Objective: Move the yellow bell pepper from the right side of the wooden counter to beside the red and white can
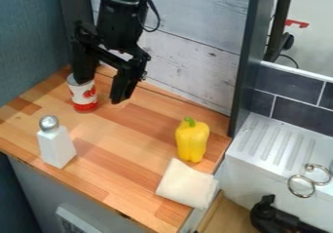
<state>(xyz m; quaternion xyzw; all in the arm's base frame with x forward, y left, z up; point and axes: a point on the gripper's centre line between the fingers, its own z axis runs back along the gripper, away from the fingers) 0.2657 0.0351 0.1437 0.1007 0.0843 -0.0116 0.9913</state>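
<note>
Hanging spread, hand [101,90] near red-and-white labelled can [84,101].

Can [84,99]: back left on the counter [123,146]
Shaker [56,146]: front left, before the can
Pepper [192,142]: right side, behind the cloth [185,184]
Cloth: at the right edge
Sink [250,173]: right of the counter

Wht/red can [84,99], ylw pepper [193,142], cream cloth [187,184], blk jaws [101,86], wht-grey grained wall [195,37]
</note>
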